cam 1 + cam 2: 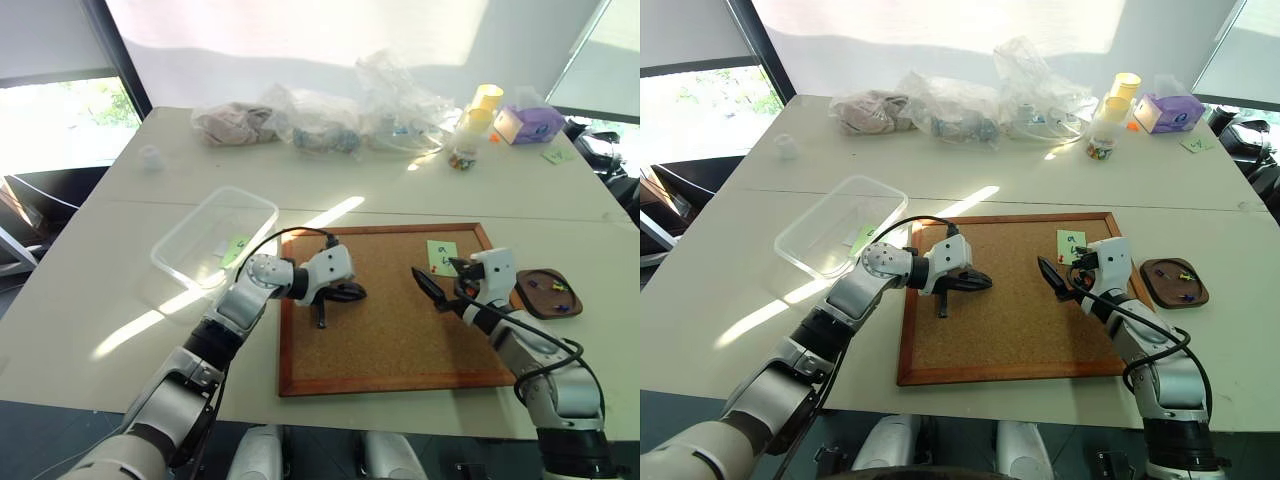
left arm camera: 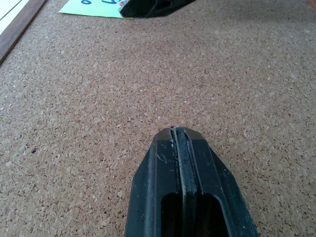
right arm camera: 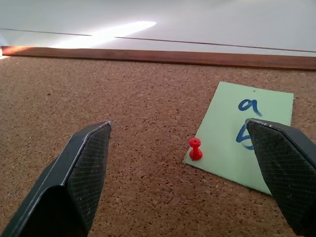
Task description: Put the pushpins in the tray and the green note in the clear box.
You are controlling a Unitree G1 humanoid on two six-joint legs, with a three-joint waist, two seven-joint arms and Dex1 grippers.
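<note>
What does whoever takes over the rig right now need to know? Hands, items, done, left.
Left hand: shut, empty, over the corkboard, left of centre.
Right hand: open, empty, low over the board, pointing at the red pushpin.
That pin holds a corner of a green note with blue writing, at the board's far edge.
Tray: off the board's right side, several pushpins already inside.
Clear box: left of the board, a green slip inside.
Done: some pins trayed.
Left: pull the red pin, tray it, then box the note on the board.
</note>
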